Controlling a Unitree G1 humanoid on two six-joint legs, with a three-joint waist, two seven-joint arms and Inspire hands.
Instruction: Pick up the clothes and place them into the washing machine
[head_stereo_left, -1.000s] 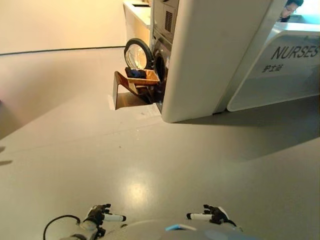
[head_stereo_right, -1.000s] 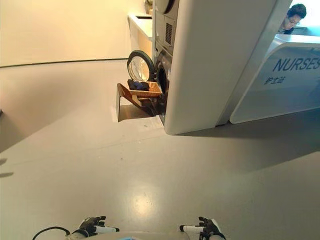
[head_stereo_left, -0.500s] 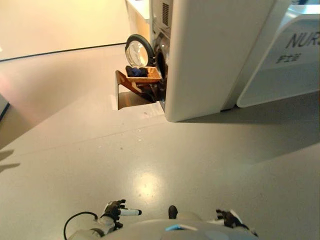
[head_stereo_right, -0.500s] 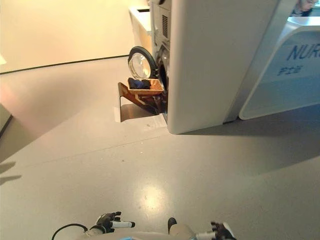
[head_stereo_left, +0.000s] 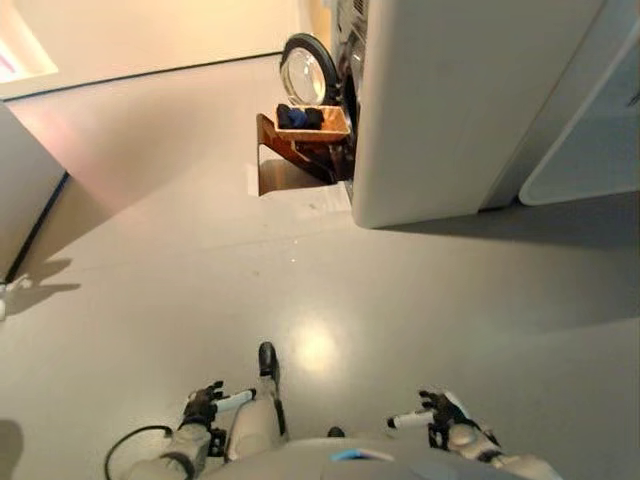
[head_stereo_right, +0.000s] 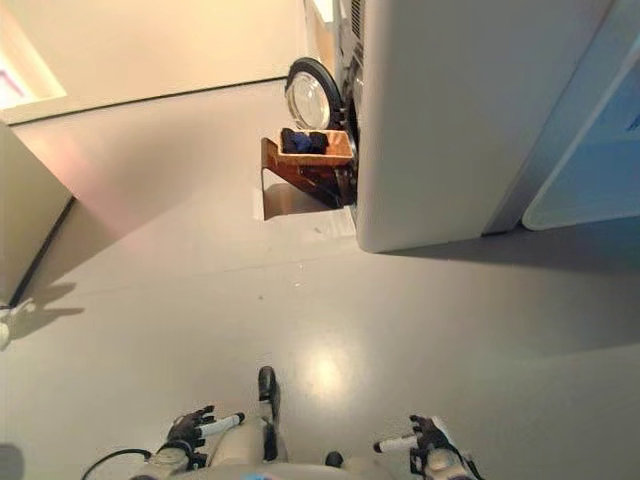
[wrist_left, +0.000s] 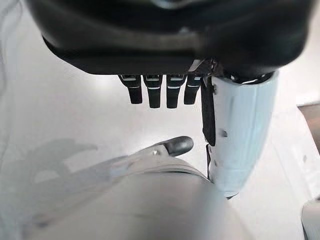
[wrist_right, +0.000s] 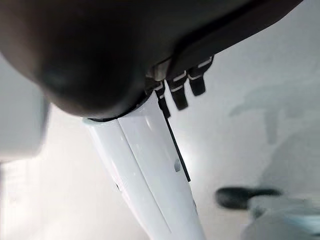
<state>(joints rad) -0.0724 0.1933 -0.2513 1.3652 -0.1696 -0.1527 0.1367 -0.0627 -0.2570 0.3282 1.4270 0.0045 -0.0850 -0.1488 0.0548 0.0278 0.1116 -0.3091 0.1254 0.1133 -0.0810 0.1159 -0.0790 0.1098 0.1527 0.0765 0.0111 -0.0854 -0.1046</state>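
Dark blue and black clothes (head_stereo_left: 303, 117) lie in a shallow wicker basket (head_stereo_left: 330, 132) on a low dark brown box (head_stereo_left: 290, 160) far ahead. Behind it stands the washing machine with its round door (head_stereo_left: 305, 68) swung open. My left hand (head_stereo_left: 205, 405) hangs low at the near left, open and empty, with its white-covered thumb pointing inward; its fingers (wrist_left: 160, 92) hang straight in the left wrist view. My right hand (head_stereo_left: 440, 412) hangs low at the near right, open and empty, fingers (wrist_right: 182, 85) relaxed. Both hands are far from the basket.
A large white cabinet (head_stereo_left: 470, 100) encloses the machine on the right, with a pale blue counter (head_stereo_left: 590, 150) beyond it. A wall edge (head_stereo_left: 25, 190) stands at the left. Grey floor (head_stereo_left: 300, 280) stretches between me and the basket.
The camera has tilted down and turned; the whole scene has shifted. The basket and clothes have not moved. Both hands stay low and open.
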